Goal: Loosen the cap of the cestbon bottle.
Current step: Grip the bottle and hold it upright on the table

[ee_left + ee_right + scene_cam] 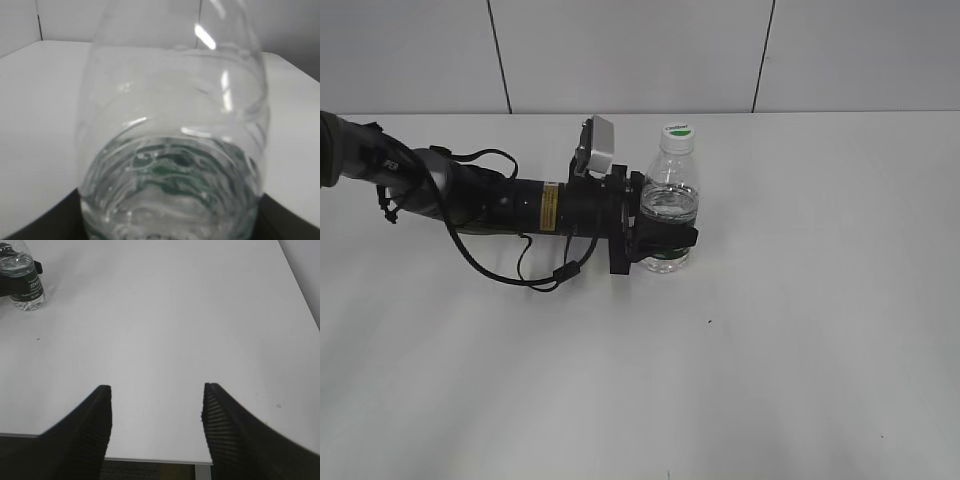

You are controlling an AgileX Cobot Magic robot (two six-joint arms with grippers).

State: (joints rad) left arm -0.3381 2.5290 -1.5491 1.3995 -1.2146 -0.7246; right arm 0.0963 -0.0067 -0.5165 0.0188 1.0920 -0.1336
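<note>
The tabletop (800,350) is a plain white surface, bare apart from the items below, and it is backed by a wall of pale grey panels (620,55) separated by dark seams. A small dark speck (709,321) is seen on the surface in front of the bottle.

The left arm (500,200) is extended low across the tabletop from the left edge. Its left gripper (662,238) is closed on the lower body of the cestbon bottle (670,200), at the dark green label band. The bottle is held upright on the tabletop, slightly right of centre.

The right gripper (156,425) is held wide apart with nothing between its fingers, well apart from the bottle, near the tabletop's front edge.

The cap (676,131) is seated on the neck and is not touched by either gripper. By judgement, only the bracing of the bottle is done; gripping and turning the cap remain.
</note>
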